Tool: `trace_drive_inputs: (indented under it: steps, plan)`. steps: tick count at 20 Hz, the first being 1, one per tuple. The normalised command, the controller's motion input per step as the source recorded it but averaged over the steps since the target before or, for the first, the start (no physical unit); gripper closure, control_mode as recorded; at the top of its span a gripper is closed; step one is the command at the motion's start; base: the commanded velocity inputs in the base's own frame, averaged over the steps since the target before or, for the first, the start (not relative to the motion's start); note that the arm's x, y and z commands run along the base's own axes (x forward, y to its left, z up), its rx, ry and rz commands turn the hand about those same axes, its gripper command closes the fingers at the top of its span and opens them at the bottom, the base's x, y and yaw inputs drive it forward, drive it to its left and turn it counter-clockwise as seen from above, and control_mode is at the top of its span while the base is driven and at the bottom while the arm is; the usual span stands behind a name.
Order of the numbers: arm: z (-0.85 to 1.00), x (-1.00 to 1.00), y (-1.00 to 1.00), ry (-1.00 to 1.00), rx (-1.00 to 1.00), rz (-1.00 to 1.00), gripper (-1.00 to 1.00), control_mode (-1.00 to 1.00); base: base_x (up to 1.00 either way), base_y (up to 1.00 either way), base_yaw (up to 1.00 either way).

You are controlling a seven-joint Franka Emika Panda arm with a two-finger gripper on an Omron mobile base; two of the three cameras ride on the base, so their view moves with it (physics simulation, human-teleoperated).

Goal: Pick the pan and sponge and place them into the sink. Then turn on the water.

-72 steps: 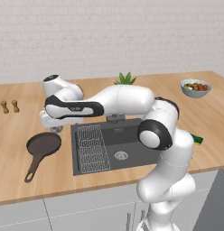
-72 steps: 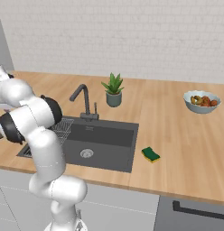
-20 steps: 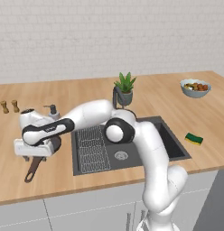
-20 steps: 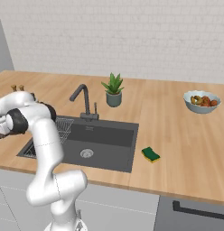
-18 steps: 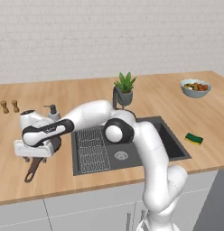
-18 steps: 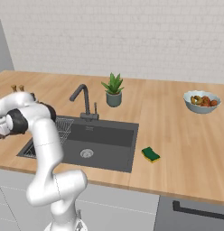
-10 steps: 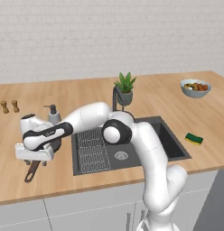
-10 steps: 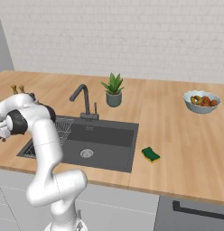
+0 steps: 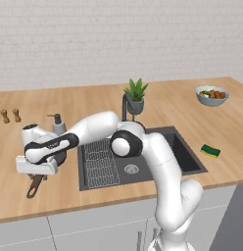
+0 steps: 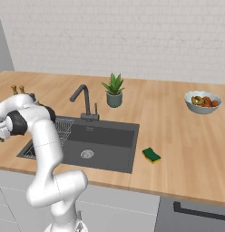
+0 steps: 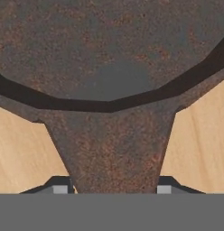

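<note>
The dark, rust-flecked pan (image 11: 109, 54) lies on the wooden counter left of the sink (image 9: 189, 153). In the left base view its long handle (image 9: 34, 185) pokes out from under my hand toward the counter's front edge. My gripper (image 9: 36, 171) (image 11: 111, 188) is down over the handle's root, where it meets the bowl. One fingertip (image 11: 59, 187) presses against each side of the handle. The green and yellow sponge (image 9: 209, 150) (image 10: 151, 155) rests on the counter right of the sink (image 10: 110, 136). No water runs from the curved faucet (image 9: 124, 105) (image 10: 82, 97).
A wire rack (image 9: 100, 157) fills the sink's left side. A soap dispenser (image 9: 57, 125) stands just behind the pan, and a potted plant (image 9: 135, 98) behind the faucet. Two shakers (image 9: 11, 116) stand far left, and a bowl of fruit (image 9: 211, 95) far right.
The hand has come down onto the pan's handle and the fingers have closed in from wide open onto its sides. The pan and sponge have not moved.
</note>
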Motion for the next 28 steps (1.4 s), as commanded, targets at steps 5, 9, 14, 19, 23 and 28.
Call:
trace_drive_inputs:
  steps: [5, 9, 14, 19, 23, 28]
  plan:
    - [0.00, 0.03, 0.00, 0.00, 0.00, 0.00, 1.00, -1.00, 0.00, 0.00, 0.00]
    - [0.00, 0.00, 0.01, 0.00, 0.00, 0.06, 1.00, -1.00, 0.00, 0.00, 0.00]
    - [0.32, -0.11, -0.03, -0.04, 0.00, 0.02, 1.00, -1.00, 0.00, 0.00, 0.00]
    - [0.48, -0.22, -0.16, -0.06, 0.00, -0.01, 1.00, -1.00, 0.00, 0.00, 0.00]
    - [0.49, -0.33, -0.47, -0.01, 0.00, -0.03, 1.00, -1.00, 0.00, 0.00, 0.00]
    - [0.42, -0.14, -0.68, 0.00, 0.00, -0.05, 1.00, -1.00, 0.00, 0.00, 0.00]
